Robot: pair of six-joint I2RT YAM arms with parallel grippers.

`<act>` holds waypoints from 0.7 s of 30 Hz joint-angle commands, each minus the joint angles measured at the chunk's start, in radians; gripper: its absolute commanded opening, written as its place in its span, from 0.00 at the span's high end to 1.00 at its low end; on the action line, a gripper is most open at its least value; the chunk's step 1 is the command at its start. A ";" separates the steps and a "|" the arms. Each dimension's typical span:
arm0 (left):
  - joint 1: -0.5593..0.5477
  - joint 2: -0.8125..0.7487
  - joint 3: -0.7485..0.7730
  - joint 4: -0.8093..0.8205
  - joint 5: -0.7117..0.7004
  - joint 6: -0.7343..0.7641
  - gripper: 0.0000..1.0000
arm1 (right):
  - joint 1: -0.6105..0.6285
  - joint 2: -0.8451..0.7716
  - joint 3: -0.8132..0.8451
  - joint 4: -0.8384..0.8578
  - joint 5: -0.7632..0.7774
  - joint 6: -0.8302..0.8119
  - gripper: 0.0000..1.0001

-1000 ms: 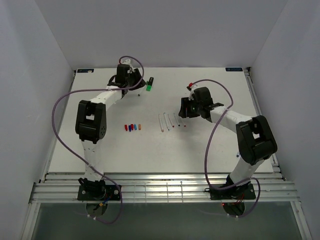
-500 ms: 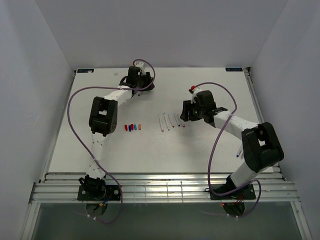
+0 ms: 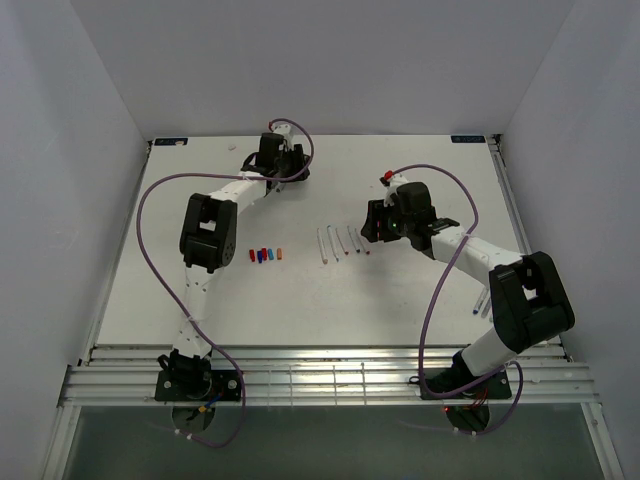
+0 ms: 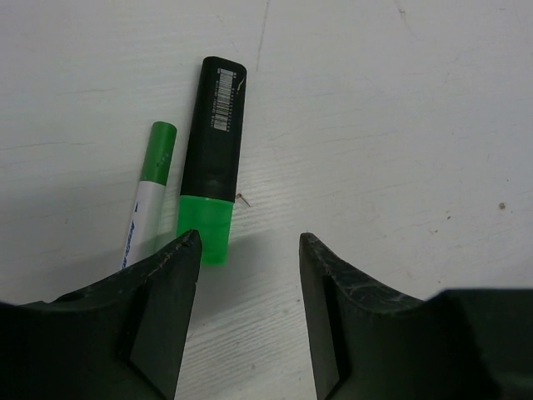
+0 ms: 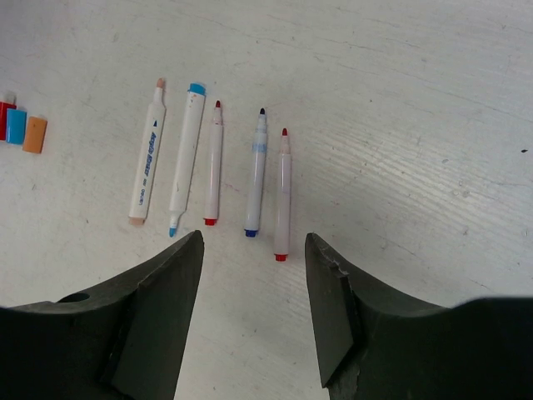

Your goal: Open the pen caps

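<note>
White table [image 3: 330, 300]; left wrist shows marker [image 4: 215, 142], probably capped; both end effectors [image 4: 250, 242] [image 5: 254, 242] released.

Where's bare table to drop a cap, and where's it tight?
Free: the wide table band between the cap row and the near rails; also the far-right stretch beyond the right arm. Tight: the middle line, cap row beside the uncapped pens; and the black marker with its neighbouring pen by the left pincer.

Robot lab cell: white table [image 3: 330, 300] boxed by plain white walls [image 3: 60, 150]; L arm [image 3: 208, 232] & R arm [image 3: 520, 290] bolted at frame btm.
</note>
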 commanded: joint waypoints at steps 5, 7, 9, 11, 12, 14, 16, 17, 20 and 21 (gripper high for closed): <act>-0.020 -0.059 0.006 0.029 -0.060 0.027 0.39 | 0.003 -0.023 -0.016 0.048 -0.007 -0.016 0.42; -0.020 -0.073 -0.006 0.044 -0.083 0.041 0.39 | 0.003 -0.024 -0.019 0.049 -0.007 -0.016 0.42; -0.020 -0.078 -0.001 0.043 -0.101 0.058 0.39 | 0.003 -0.023 -0.019 0.051 -0.007 -0.016 0.42; -0.020 -0.090 -0.007 0.043 -0.126 0.079 0.39 | 0.003 -0.020 -0.018 0.049 -0.007 -0.017 0.42; -0.020 -0.098 -0.014 0.050 -0.159 0.084 0.39 | 0.003 -0.020 -0.018 0.049 -0.009 -0.019 0.42; -0.018 -0.135 -0.064 0.069 -0.170 0.100 0.39 | 0.003 -0.017 -0.016 0.049 -0.004 -0.020 0.42; -0.017 -0.170 -0.136 0.124 -0.178 0.114 0.38 | 0.003 -0.015 -0.015 0.048 -0.007 -0.022 0.42; -0.017 -0.212 -0.167 0.138 -0.234 0.114 0.39 | 0.003 -0.015 -0.013 0.046 -0.007 -0.022 0.42; 0.008 -0.288 -0.277 0.193 -0.240 0.105 0.43 | 0.003 -0.021 -0.015 0.046 -0.010 -0.022 0.42; 0.029 -0.299 -0.290 0.195 -0.227 0.095 0.43 | 0.003 -0.023 -0.018 0.046 -0.012 -0.022 0.42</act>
